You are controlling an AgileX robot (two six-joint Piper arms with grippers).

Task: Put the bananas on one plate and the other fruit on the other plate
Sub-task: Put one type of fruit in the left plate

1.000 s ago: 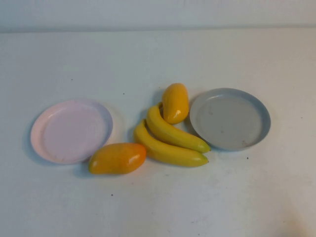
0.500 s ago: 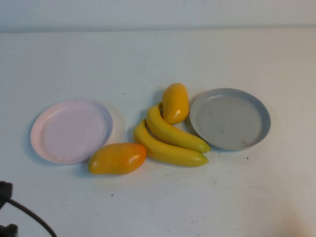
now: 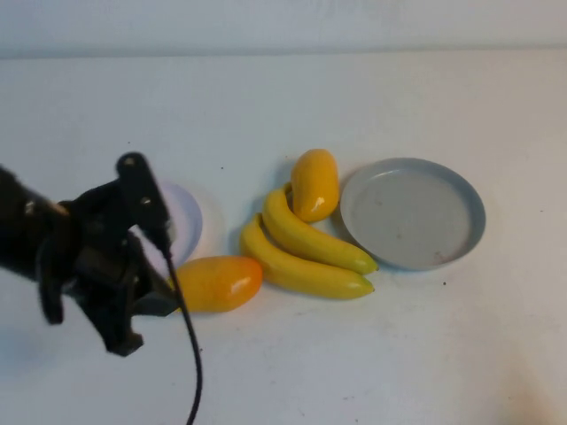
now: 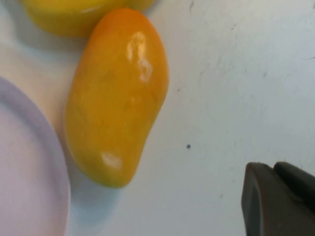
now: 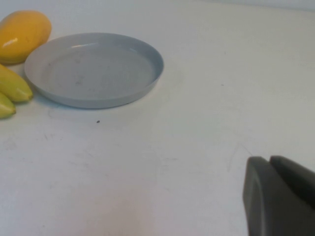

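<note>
Two yellow bananas lie side by side at mid-table, between the pale pink plate and the grey-blue plate. One yellow-orange mango-like fruit rests at the bananas' far end. The other lies next to the pink plate's near edge. My left gripper hangs above the table to the left of that fruit, shut and empty, and its arm hides most of the pink plate. In the left wrist view the fruit lies between the pink plate and the gripper. My right gripper is shut and empty, away from the grey-blue plate.
A black cable hangs from my left wrist down toward the table's near edge. The right wrist view shows the far fruit and the bananas' tips beside the grey-blue plate. Both plates hold nothing.
My left arm has come into the high view from the lower left and now covers most of the pink plate. The fruit and plates have not moved.
</note>
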